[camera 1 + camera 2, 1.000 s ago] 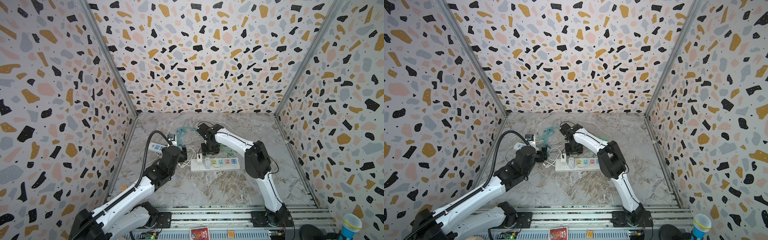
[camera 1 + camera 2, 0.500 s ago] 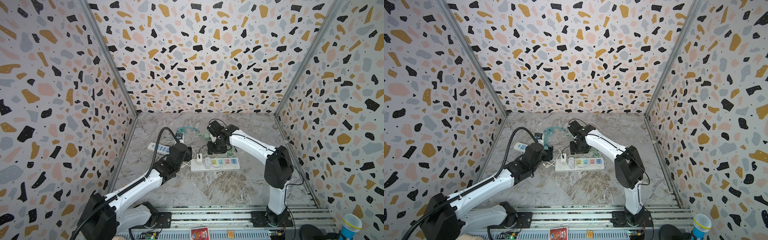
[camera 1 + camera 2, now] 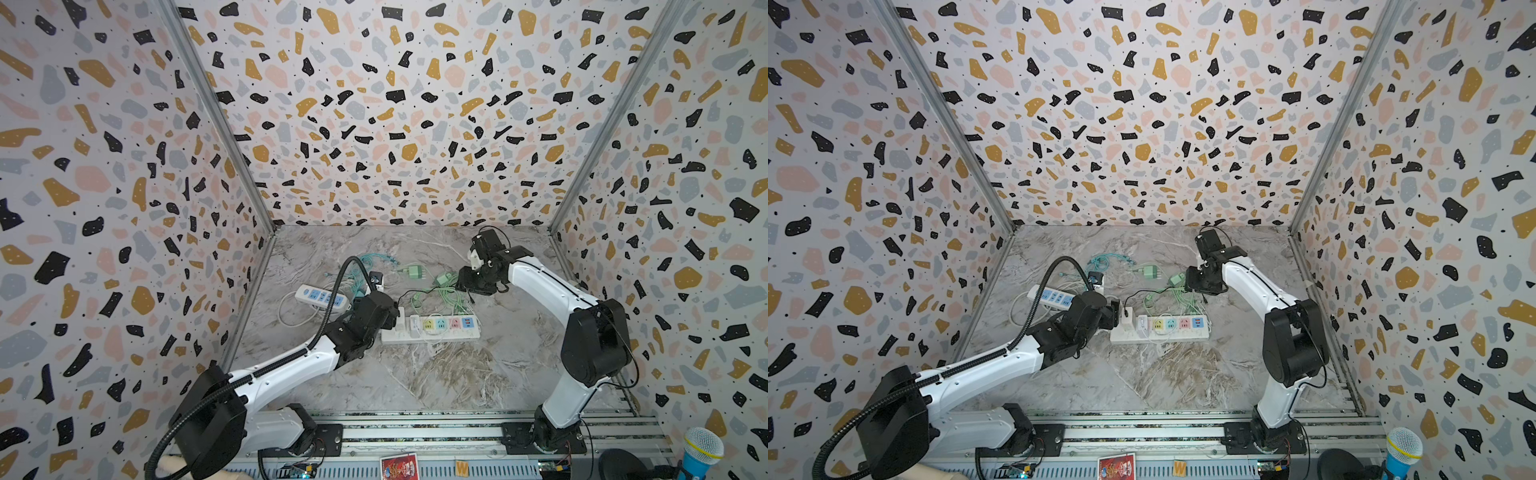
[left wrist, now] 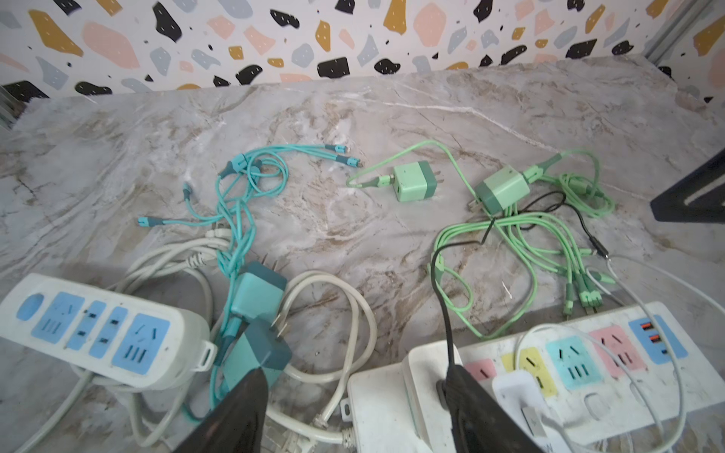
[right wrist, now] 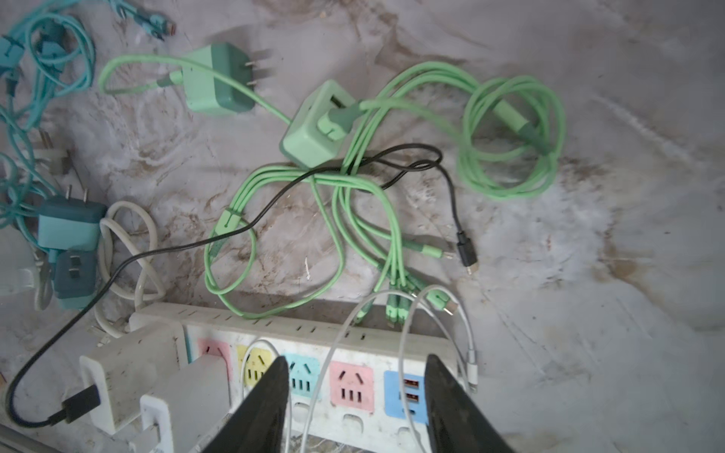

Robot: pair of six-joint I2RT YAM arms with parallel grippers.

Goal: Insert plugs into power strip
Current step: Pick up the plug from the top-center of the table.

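Marble counter (image 3: 415,374): grey-brown veined slab, carrying everything.
left end effector (image 4: 355,370): hovering above the end of the power strip (image 3: 432,330). The fingers (image 4: 243,415) are standing well apart, released, nothing clamped between them. One finger is overlapping the black cable's connector in the left wrist view; contact, cannot tell.
power strip: white, lying flat mid-counter, long side running across. Yellow, blue and pink sockets and a blue USB block are showing uncovered, and a thin white cable (image 5: 333,353) is looping over them.
white plugs (image 5: 133,368): two are sitting on the strip at the end nearest the left arm, the larger outermost, the smaller (image 5: 188,396) just beside it.
black cable (image 5: 274,204): running from the larger white plug back over the mint cables.
blue-socket strip (image 3: 320,297): second white strip, lying beyond the left arm, its white cord coiling beside it.
teal plugs (image 4: 257,294): two are lying loose on the counter between the two strips, one against the other, prongs showing.
right end effector (image 5: 357,362): hanging over the mint cable tangle beyond the power strip. Its fingers are standing apart, released, gripping nothing.
mint green plugs (image 3: 413,272): two are lying loose past the power strip, unplugged. One (image 3: 442,278) is lying just beside the right end effector, the other nearer mid-counter, their cables tangling toward the strip.
teal cables (image 3: 370,264): lying bunched farther back.
terrazzo wall (image 3: 395,124): closing off the far edge.
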